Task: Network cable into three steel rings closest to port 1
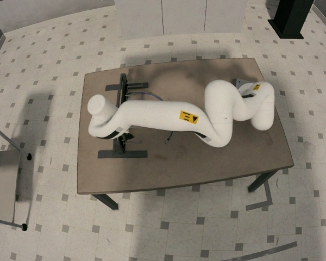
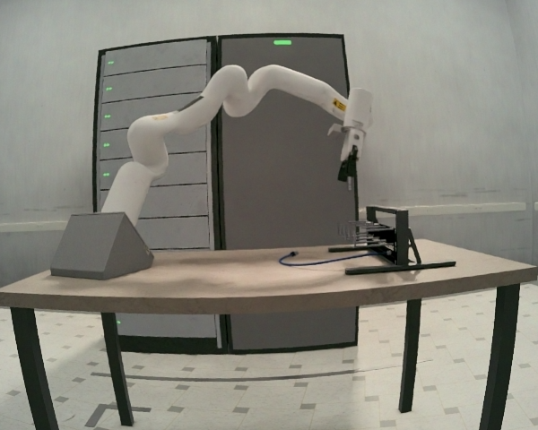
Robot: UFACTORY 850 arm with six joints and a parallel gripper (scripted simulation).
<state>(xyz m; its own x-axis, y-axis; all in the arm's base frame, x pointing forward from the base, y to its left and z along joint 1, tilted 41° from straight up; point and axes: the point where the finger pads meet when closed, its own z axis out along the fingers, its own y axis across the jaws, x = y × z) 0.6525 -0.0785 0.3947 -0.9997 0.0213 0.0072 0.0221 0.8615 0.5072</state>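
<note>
A blue network cable (image 2: 325,260) lies on the table, running from the black port rack (image 2: 392,243) to its free plug end (image 2: 293,253). In the overhead view the cable (image 1: 149,95) curves out from the rack and passes under the arm; its plug end (image 1: 167,140) lies on the table. Thin steel rings (image 2: 352,228) stick out of the rack's front. My gripper (image 2: 348,175) hangs high above the rings, pointing down, open and empty. In the overhead view the gripper (image 1: 125,139) is mostly hidden under the wrist.
The arm's grey base block (image 2: 99,246) stands at the far end of the table. A tall server cabinet (image 2: 222,184) stands behind the table. A metal cart (image 1: 2,185) stands on the floor beside the table's rack end.
</note>
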